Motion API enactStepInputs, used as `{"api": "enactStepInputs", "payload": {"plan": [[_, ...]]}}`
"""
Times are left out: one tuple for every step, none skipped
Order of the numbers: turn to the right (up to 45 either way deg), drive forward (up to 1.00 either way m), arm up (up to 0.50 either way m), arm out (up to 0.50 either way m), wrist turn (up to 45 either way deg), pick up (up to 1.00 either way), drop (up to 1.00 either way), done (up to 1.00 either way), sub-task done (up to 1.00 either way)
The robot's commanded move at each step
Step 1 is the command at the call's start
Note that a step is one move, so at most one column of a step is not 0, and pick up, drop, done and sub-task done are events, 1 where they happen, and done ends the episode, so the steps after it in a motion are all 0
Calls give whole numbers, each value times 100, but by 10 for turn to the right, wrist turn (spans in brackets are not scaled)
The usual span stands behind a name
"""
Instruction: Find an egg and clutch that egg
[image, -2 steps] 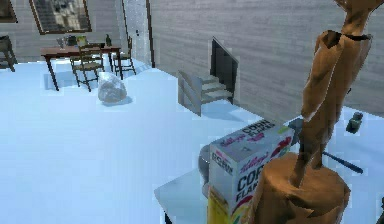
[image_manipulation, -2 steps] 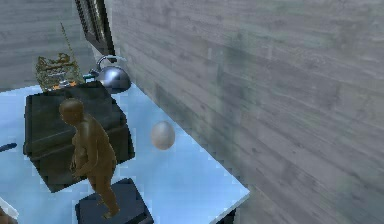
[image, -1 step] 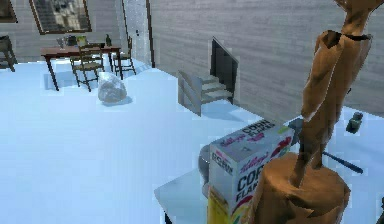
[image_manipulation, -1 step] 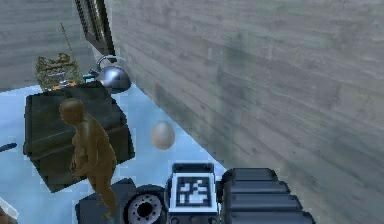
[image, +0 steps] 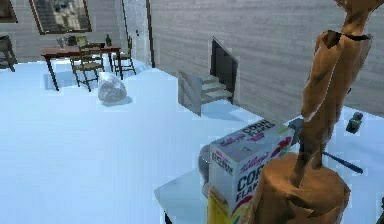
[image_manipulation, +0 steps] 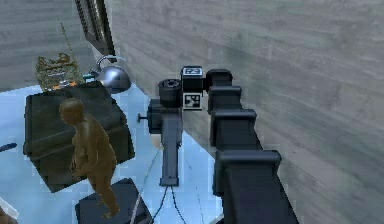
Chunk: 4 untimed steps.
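- I judge the step in hand to be the search. Where the egg is I cannot tell, so the clutch must wait.
- The next move calls for a slow look over the table's top and the things on it before any reach.
- The wall (image_manipulation: 290, 60) runs close behind the table's far edge, so I judge little room to extend.
- The floor (image: 90, 140) lies wide and bare toward the forward view's left, my best room for driving.
- The table (image: 185, 195) pushes 1 near corner at the base, and I would turn clear of it.
- The arm (image_manipulation: 245, 160) reaches out over the table.
- 1 dark box (image_manipulation: 70, 125) sits left of the arm, and 1 statue (image: 320, 120) stands at its near side.
- 1 cereal box (image: 245, 165) stands at the near edge.
- 1 kettle (image_manipulation: 113, 75) sits toward the far edge.
- On the gripper (image_manipulation: 168, 160), I cannot tell how its 2 fingers stand or whether it holds anything.
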Motion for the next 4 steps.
{"api": "enactStepInputs", "payload": {"plan": [[0,0,0,0,450,0,0,0,0],[0,0,0,0,450,0,0,0,0],[0,0,0,0,450,0,0,0,0],[0,0,0,0,240,0,0,0,0]]}}
